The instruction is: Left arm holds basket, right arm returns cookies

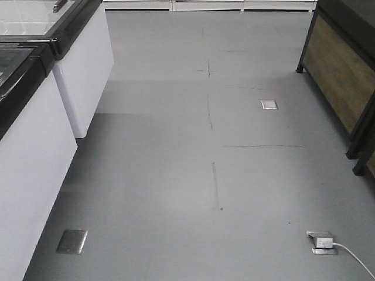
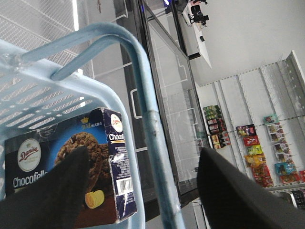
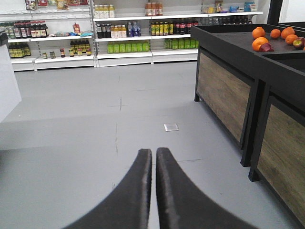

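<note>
Grey shop floor (image 1: pixel 164 175) stretches between white chest freezers (image 1: pixel 35 175) and a dark wood-panelled produce stand (image 3: pixel 224 90) carrying oranges (image 3: pixel 260 43). In the left wrist view, the left hand (image 2: pixel 143 157) has its flat black fingers (image 2: pixel 47 195) spread wide. A hoop handle (image 2: pixel 145 90) of the pale blue slotted plastic basket (image 2: pixel 43 95) runs between them, not visibly pinched. Inside the basket, against its slotted wall, sits the dark navy rectangular cookie carton (image 2: pixel 57 143). Above bare floor, the right hand (image 3: pixel 153 152) has its fingers pressed almost together, holding nothing.
</note>
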{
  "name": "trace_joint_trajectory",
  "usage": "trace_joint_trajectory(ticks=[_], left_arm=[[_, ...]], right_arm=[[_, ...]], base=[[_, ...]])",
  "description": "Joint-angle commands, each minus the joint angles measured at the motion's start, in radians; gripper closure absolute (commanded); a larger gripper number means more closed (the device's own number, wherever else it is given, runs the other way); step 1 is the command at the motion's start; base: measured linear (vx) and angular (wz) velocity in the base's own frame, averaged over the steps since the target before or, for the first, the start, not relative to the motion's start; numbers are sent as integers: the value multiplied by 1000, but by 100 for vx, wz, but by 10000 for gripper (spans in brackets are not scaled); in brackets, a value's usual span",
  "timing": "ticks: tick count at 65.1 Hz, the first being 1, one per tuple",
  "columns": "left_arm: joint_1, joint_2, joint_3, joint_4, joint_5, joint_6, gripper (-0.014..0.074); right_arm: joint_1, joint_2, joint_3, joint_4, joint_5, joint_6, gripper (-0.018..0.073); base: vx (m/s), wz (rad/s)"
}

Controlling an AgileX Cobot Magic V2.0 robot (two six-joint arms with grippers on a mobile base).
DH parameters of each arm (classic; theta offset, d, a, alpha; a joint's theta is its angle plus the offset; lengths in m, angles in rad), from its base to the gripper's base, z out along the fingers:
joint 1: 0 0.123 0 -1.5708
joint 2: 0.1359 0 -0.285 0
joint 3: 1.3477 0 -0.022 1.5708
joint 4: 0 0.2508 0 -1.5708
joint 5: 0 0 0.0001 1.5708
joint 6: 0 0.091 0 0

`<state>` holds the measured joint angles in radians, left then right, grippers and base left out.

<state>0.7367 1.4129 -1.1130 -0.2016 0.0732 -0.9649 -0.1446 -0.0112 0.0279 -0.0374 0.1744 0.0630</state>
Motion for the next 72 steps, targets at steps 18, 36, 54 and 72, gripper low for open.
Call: trace_joint_trajectory(ticks=[18, 36, 54, 72], left_arm=[[-6, 8, -27, -9, -153, -2, 125], [-36, 47, -28, -9, -220, -26, 125], [-39, 58, -28, -9, -234, -26, 125], [-39, 59, -28, -9, -235, -26, 200]], right_arm=[[-4, -13, 18, -9, -70, -5, 566], [-4, -13, 18, -8, -70, -5, 566], [-4, -13, 18, -8, -70, -5, 566], [-4, -13, 18, -8, -70, -5, 566]], base=[[0, 0], [0, 0], [0, 0], [0, 0]])
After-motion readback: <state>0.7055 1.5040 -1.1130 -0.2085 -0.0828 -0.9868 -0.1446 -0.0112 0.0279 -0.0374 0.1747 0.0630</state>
